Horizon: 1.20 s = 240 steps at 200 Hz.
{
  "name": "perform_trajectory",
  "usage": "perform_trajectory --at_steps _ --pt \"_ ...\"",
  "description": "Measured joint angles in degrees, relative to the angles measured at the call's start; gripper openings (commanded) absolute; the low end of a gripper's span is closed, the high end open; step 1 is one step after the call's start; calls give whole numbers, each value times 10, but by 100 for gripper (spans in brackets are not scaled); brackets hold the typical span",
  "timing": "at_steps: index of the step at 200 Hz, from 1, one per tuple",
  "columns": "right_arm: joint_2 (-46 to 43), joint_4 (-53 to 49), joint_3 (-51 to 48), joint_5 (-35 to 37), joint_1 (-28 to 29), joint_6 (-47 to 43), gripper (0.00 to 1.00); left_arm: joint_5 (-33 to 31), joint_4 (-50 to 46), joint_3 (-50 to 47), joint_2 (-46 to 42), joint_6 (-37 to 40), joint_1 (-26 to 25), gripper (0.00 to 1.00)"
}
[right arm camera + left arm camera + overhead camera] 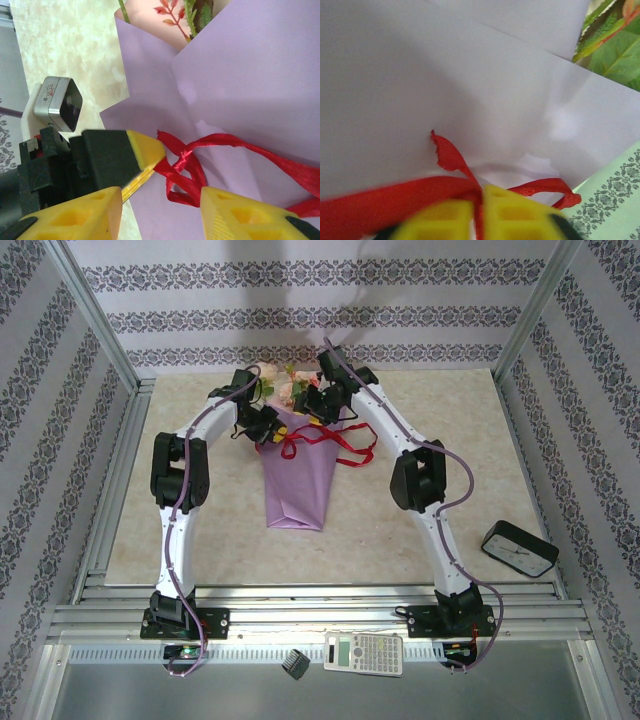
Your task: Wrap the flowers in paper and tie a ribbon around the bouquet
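Observation:
The bouquet lies mid-table, a lilac paper point(293, 485) cone with the flowers point(280, 380) poking out of its far, wide end. The red ribbon point(318, 445) is looped round the cone just below the blooms, its ends trailing to the right. My left gripper point(268, 428) sits at the cone's left edge; in its wrist view the yellow fingers point(479, 200) stand nearly together with a strand of ribbon point(451, 156) pinched between them. My right gripper point(160, 195) is open over the ribbon knot point(187, 167), touching nothing, with the left gripper point(149, 156) opposite it. Green leaves point(192, 15) show inside the paper point(250, 75).
A black clock point(518, 548) lies at the right of the marble tabletop. A calculator point(363, 652) and a small black clip point(295, 663) rest on the metal shelf in front of the arm bases. Patterned walls and aluminium rails point(120, 490) enclose the table.

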Motion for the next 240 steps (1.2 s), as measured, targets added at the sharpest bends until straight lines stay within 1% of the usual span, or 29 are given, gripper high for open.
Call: perform_trajectory --at_steps 6,27,39,49,60,76,102,113,127,142,172,204,240 --pt "-6 0 -10 3 0 -1 44 -2 -4 3 0 4 0 43" --pt "-30 1 -50 17 0 -6 43 -17 -26 23 1 20 2 50" --pt "-45 4 -76 28 -2 -7 43 -30 -42 36 0 39 3 58" --pt "-61 9 -103 34 -4 -6 42 -41 -57 45 0 50 3 60" --pt "-82 16 -136 41 -9 -3 40 -51 -73 46 -5 68 3 59" --pt "-109 21 -172 48 -24 13 38 -63 -108 46 -16 96 3 53" --pt "-122 26 -190 57 -58 43 37 -76 -154 41 -41 147 2 43" --pt "-122 29 -196 60 -72 61 37 -81 -170 40 -50 168 -1 41" --pt "-122 32 -206 62 -89 84 38 -88 -189 40 -56 198 -7 42" --pt "-122 34 -212 62 -101 110 41 -92 -210 43 -53 225 -16 46" --pt "-114 48 -212 59 -110 170 43 -106 -242 71 -24 269 -36 50" --pt "-90 75 -212 53 -108 233 44 -118 -251 77 4 288 -47 54" --pt "-78 109 -243 52 -104 308 44 -123 -255 101 30 290 -47 54"
